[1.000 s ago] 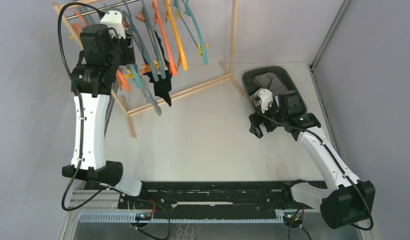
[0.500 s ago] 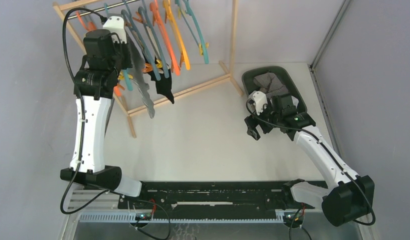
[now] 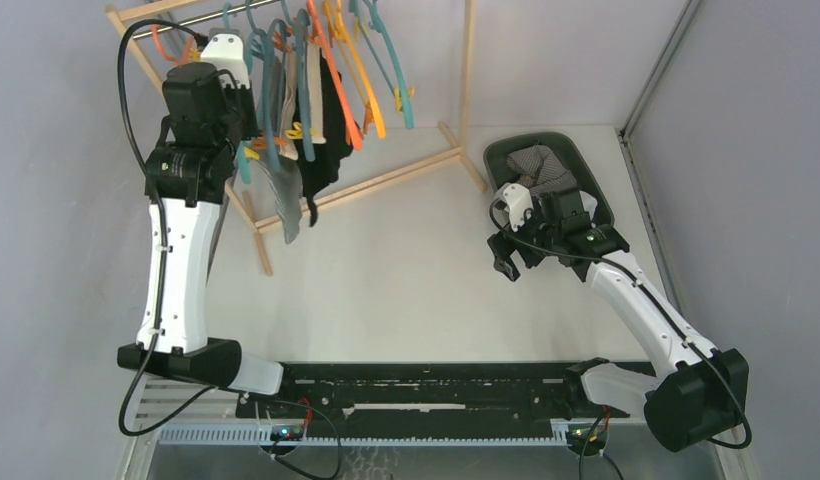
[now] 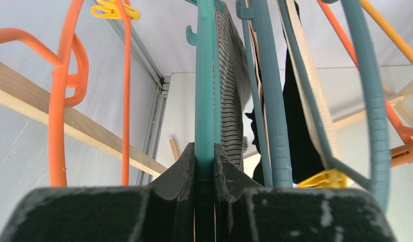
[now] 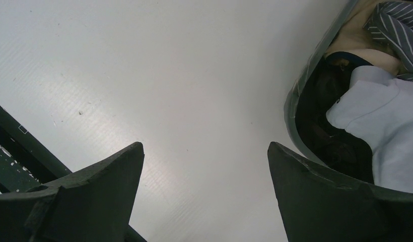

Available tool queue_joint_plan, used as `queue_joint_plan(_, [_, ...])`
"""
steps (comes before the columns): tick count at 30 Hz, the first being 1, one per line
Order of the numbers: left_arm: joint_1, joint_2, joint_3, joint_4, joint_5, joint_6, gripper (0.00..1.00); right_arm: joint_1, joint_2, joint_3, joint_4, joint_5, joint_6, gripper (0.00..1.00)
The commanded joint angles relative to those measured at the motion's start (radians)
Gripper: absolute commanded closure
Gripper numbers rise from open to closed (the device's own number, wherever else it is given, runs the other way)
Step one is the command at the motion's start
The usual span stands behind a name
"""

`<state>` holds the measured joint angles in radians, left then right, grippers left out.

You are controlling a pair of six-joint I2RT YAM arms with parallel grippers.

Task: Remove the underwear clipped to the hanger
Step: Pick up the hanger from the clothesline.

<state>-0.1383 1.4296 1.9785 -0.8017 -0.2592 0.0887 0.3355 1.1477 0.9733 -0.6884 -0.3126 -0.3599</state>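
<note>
Two black fingers of our left hand are squeezed together on the teal hanger, one on each side of its thin bar. Just past the hand, right behind that bar, hangs the grey underwear. A bit further off to the side hangs the black underwear, in between more hangers. Close by the black pair we see a yellow clip. On the other side of the hand is an orange hanger, and behind it is a bar of the wooden rack.

We think the underwear is very light, soft and floppy. It will not break, and cloth like this should not slip out of a pinch. It may stretch if we tug hard, because the clips bite into it. The hanger is stiff, but we think it can swing on its rail, so holding it steady looks like a good idea. We think the best place to grab is the loose cloth that hangs down, away from the clip, and then to pull down. We cannot see which clip holds the grey pair.

Our right hand is well apart from the rack. Its fingers are wide apart and hold nothing, low over the desk. Just beside that hand is the basket, with clothes in it.
</note>
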Motion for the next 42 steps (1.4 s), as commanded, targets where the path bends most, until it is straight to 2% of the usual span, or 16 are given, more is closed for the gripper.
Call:
queue_joint_plan(1, [-0.005, -0.063, -0.015, 0.079, -0.017, -0.004, 0.96, 0.008, -0.002, 0.002, 0.035, 0.01, -0.01, 0.09])
queue_joint_plan(4, [-0.005, -0.076, -0.022, 0.096, -0.04, 0.007, 1.0, 0.008, -0.005, 0.001, 0.035, 0.009, -0.011, 0.09])
queue_joint_plan(15, [-0.004, -0.158, -0.141, 0.256, -0.079, 0.067, 1.0, 0.01, -0.002, 0.003, 0.032, 0.006, -0.013, 0.09])
queue_joint_plan(32, [-0.002, -0.274, -0.43, 0.717, -0.051, 0.209, 1.0, 0.024, 0.003, 0.003, 0.029, 0.011, -0.019, 0.09])
queue_joint_plan(42, [-0.001, -0.367, -0.546, 0.87, -0.018, 0.181, 1.0, 0.048, 0.016, 0.002, 0.027, 0.032, -0.026, 0.09])
